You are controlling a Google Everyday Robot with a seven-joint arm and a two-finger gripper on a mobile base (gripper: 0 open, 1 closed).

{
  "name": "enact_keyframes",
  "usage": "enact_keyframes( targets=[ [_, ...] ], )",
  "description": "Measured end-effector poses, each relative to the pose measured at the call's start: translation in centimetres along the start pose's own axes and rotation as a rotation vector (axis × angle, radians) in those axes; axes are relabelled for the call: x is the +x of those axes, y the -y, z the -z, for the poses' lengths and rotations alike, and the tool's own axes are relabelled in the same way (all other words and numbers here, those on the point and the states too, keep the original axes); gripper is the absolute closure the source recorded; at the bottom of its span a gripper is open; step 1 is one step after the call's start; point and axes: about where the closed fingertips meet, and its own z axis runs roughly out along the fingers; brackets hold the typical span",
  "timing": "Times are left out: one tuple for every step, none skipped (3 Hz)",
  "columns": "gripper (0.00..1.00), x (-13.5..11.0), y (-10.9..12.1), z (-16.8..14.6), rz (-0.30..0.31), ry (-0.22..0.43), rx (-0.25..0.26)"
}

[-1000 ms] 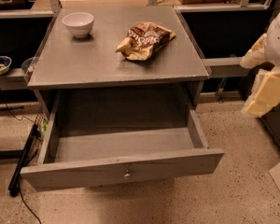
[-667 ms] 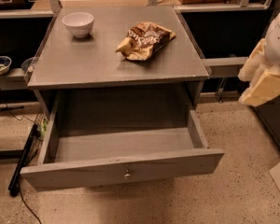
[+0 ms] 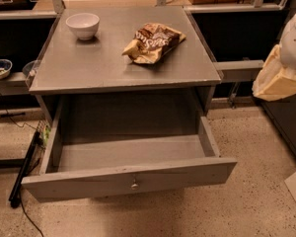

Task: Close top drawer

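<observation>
Jutting wide open, top drawer (image 3: 129, 176) stands clear of tool (image 3: 278, 80) (probably, far right).

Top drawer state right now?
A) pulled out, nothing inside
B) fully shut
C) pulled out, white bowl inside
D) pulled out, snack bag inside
A: the wide grey wooden top drawer stands pulled far out with only its bare floor showing. The small white bowl and the crinkled brown snack bag sit on the grey tabletop. The gripper is at the right edge of the view, apart from the drawer.
</observation>
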Motion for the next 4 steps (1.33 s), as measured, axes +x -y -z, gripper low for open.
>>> enact_keyframes(
  targets=[
    [1.00, -1.9, 2.0, 2.9, -0.004, 0.003, 0.102],
    [1.00, -3.1, 2.9, 3.2, -0.013, 0.000, 0.146],
    [1.00, -2.9, 3.2, 0.4, -0.039, -0.029, 0.126],
    [1.00, -2.4, 3.2, -1.9, -0.050, -0.050, 0.091]
  ],
)
